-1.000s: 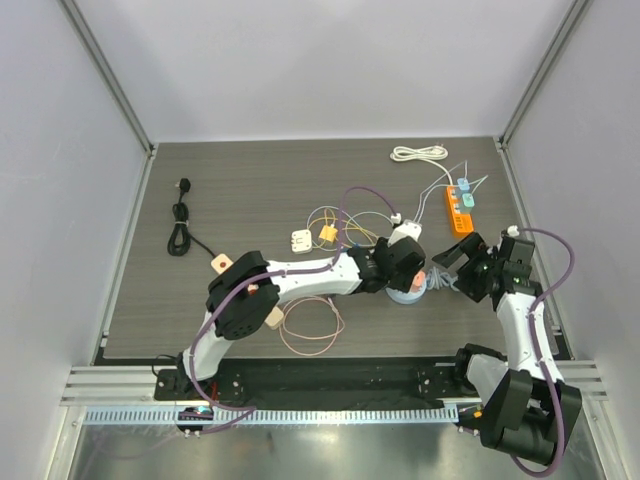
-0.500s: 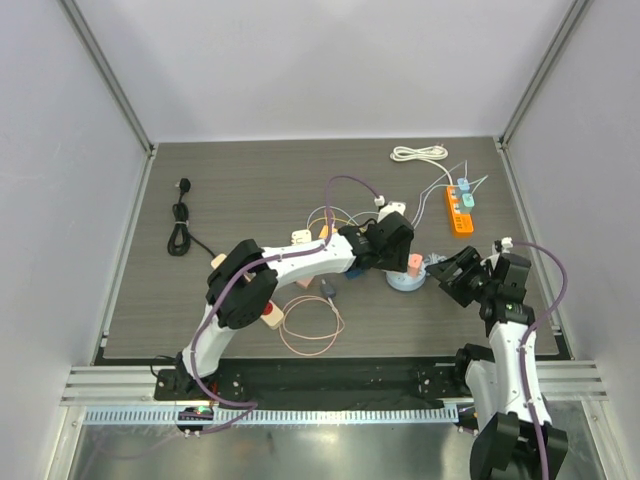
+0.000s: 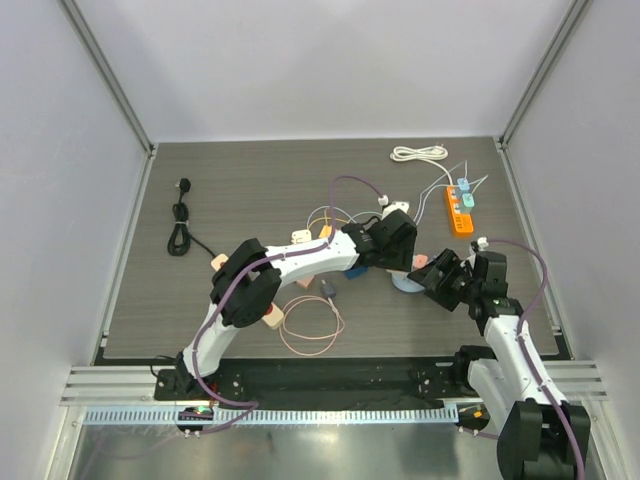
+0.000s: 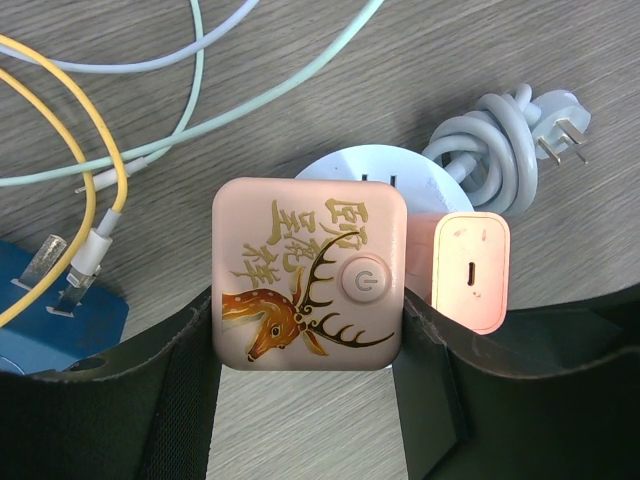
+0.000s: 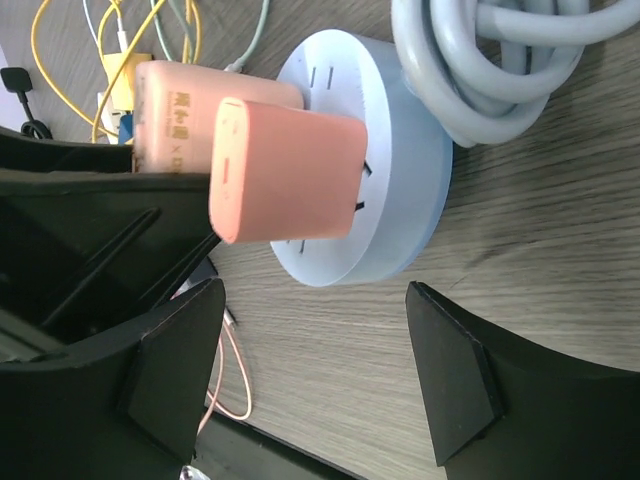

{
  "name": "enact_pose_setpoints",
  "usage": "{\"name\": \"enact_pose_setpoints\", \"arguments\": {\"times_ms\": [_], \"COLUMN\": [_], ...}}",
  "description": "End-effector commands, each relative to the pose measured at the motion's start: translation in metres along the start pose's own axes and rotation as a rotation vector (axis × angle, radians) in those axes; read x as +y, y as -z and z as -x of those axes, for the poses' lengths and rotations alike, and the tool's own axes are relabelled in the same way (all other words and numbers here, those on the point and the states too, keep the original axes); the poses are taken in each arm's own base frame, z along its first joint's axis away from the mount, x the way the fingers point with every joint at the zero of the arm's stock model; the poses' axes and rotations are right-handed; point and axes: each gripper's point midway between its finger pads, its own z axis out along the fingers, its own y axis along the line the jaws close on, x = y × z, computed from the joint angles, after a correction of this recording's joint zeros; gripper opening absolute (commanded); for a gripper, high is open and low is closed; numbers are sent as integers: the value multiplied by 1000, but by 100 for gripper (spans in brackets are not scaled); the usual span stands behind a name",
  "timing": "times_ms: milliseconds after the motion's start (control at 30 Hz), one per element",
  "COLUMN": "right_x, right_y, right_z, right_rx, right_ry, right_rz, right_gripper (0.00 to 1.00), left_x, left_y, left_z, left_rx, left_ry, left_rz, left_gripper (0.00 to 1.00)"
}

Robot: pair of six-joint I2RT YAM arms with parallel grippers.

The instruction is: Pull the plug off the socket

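A round pale-blue socket (image 3: 405,284) lies right of the table's middle. Two plugs stand in it. In the left wrist view a pink square plug with a deer picture (image 4: 308,275) sits between my left gripper's fingers (image 4: 432,380), which touch its two sides. A plain salmon plug (image 4: 472,270) stands just right of it on the socket (image 4: 375,165). My left gripper (image 3: 396,256) is shut on the deer plug. My right gripper (image 5: 315,380) is open, low at the socket's (image 5: 400,200) right side, with the salmon plug (image 5: 290,185) ahead of its jaws, untouched.
A grey coiled cord with its plug (image 4: 495,150) lies behind the socket. A blue adapter (image 3: 355,272), yellow wires (image 3: 325,222) and a white adapter (image 3: 301,240) lie left of it. An orange power strip (image 3: 459,208), a white cable (image 3: 419,154), a black cable (image 3: 180,225) and a pink wire loop (image 3: 310,325) are around.
My right gripper has moved left and come close to the socket. My left gripper has barely moved and is still on the deer plug.
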Motion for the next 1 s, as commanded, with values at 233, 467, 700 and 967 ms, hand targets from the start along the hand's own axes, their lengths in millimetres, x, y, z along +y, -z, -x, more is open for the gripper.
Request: {"name": "enact_pose_setpoints", "arguments": {"times_ms": [233,467,700,967], "right_x": [-9,-15,-32,-42], "right_y": [-23,-26,-27,-25], "right_z": [-4,-1,-6,3], "right_rx": [1,-58,-96,-174], "right_ry": [-32,-27,-92,-108], "right_rz": [25,32,-19,-63], "right_gripper": [75,75,52,2], "left_x": [-29,-34,-29,-31], "left_y": [10,10,14,30], "left_z": [8,0,-1,14], "left_rx": [7,28,3,-112], "left_ry": [47,64,75,21], "left_rz": [-111,-158,-164,-227], "left_gripper": [0,0,0,0]}}
